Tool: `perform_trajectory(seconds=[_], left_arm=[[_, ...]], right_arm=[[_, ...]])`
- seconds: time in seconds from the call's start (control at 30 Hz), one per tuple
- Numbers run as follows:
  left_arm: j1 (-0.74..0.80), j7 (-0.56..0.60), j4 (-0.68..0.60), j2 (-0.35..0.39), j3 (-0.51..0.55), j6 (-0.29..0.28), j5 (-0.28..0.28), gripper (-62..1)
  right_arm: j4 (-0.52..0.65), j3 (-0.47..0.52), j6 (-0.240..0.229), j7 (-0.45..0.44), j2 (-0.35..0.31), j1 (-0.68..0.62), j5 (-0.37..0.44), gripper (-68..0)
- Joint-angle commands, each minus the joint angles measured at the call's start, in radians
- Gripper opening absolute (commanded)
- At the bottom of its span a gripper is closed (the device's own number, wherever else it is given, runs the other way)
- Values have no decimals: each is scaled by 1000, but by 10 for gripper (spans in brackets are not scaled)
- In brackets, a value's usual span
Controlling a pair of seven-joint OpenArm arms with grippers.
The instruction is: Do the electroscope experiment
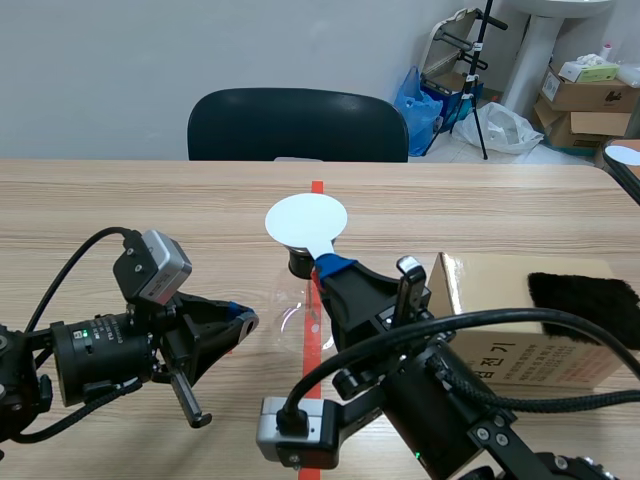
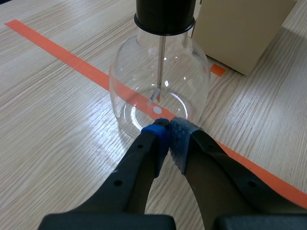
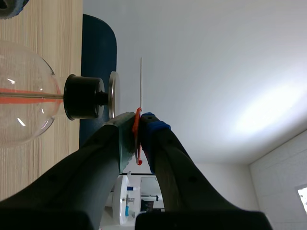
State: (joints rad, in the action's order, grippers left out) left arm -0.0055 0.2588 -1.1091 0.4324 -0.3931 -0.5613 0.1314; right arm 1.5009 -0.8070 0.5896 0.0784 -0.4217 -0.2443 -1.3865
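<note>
My left end effector (image 2: 169, 128) is closed on nothing, its blue pads pressed together at the low wall of the glass flask (image 2: 144, 81). I cannot tell whether the tips touch the glass or stop just short. If it serves as a brace, it should only rest there. A smooth, round flask on this slick wood-grain table (image 1: 120, 200) would probably slide or rock under a push.

The electroscope (image 1: 298, 305) stands on the tape line between my arms. Its flask is clear and bulbous, plugged by a matte black stopper (image 2: 164, 17). A slim metal rod (image 2: 162, 62) runs down through the stopper to small foil leaves (image 2: 156, 93).

My right end effector (image 3: 138, 122) is clamped narrow on the orange-red handle (image 3: 136, 114) of a thin, flat white disc (image 1: 306, 220). The disc sits over the round metal top plate (image 3: 113, 93), face to face with it, near but apart. I judge the step to be presenting the disc to the plate. I should bring it in slowly and level, without clipping the plate edge, since the instrument looks top-heavy.

To the right is a cardboard box (image 1: 520, 340) with a black fur patch (image 1: 585, 300) on top.
</note>
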Motion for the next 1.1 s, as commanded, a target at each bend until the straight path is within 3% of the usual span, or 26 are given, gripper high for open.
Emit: perform_trajectory(seconds=[0.0, 0.77, 1.07], left_arm=[[3, 11, -17, -2, 8, -2, 13, -579], [2, 11, -17, -3, 8, -2, 13, -579], [2, 11, -17, -3, 8, -2, 13, -579]], right_arm=[[19, 8, 9, 0, -5, 14, 3, -667], [19, 8, 9, 5, -5, 14, 3, -667], [19, 8, 9, 131, -5, 14, 3, -667]])
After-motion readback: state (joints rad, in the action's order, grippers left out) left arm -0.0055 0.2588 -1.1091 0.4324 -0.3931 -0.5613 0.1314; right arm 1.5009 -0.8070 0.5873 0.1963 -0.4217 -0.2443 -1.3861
